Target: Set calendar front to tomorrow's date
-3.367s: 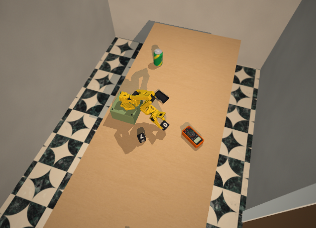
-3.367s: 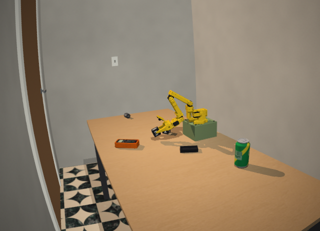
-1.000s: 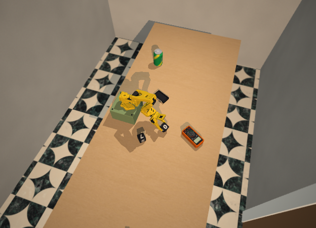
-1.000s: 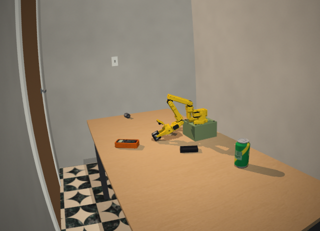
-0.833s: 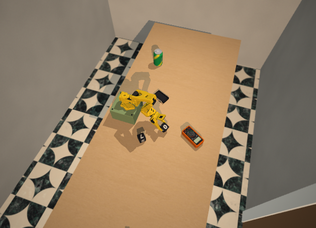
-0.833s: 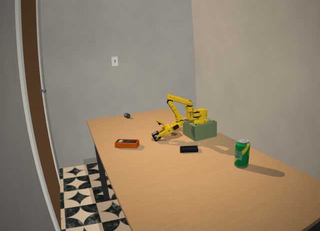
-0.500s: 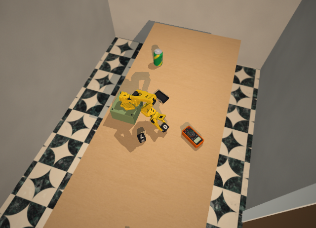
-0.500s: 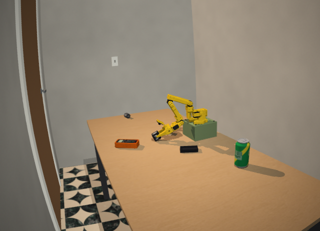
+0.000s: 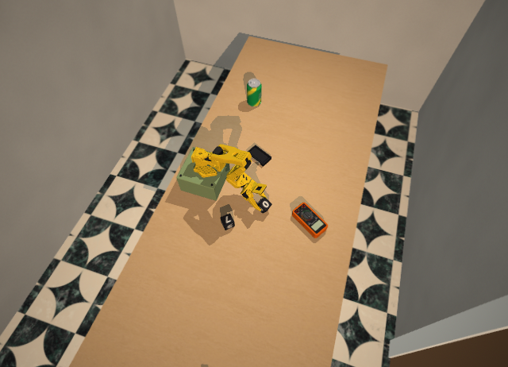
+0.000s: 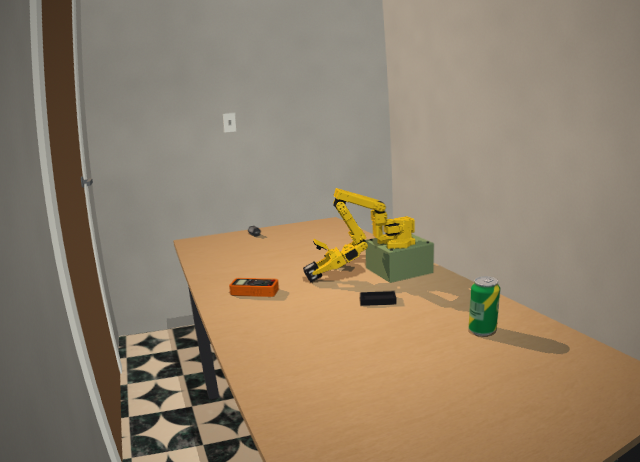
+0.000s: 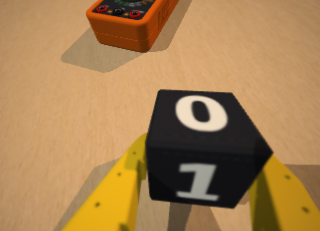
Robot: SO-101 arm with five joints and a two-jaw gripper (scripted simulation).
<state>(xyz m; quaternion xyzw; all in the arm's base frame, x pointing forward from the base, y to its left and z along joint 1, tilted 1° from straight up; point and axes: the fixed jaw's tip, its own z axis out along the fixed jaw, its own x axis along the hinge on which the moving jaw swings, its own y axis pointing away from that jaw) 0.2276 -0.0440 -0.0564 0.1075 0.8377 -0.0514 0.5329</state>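
My gripper (image 9: 261, 204) is shut on a black calendar cube (image 11: 207, 148) and holds it low over the table, right of my base. In the wrist view the cube shows a white 0 on its top face and a white 1 on the face toward the camera. The held cube also shows in the exterior view (image 10: 311, 272). The other black cube (image 9: 226, 222) lies on the table in front of my base, apart from the gripper, with a white digit on top. The black tray (image 9: 259, 154) lies flat beside my arm, with no cube in it; it also shows in the exterior view (image 10: 377, 298).
An orange multimeter (image 9: 309, 219) lies just beyond the held cube, and it shows in the wrist view (image 11: 132, 13). A green soda can (image 9: 254, 92) stands further along the table. My arm sits on a green block (image 9: 201, 178). A small dark object (image 10: 253, 231) lies near the far table edge.
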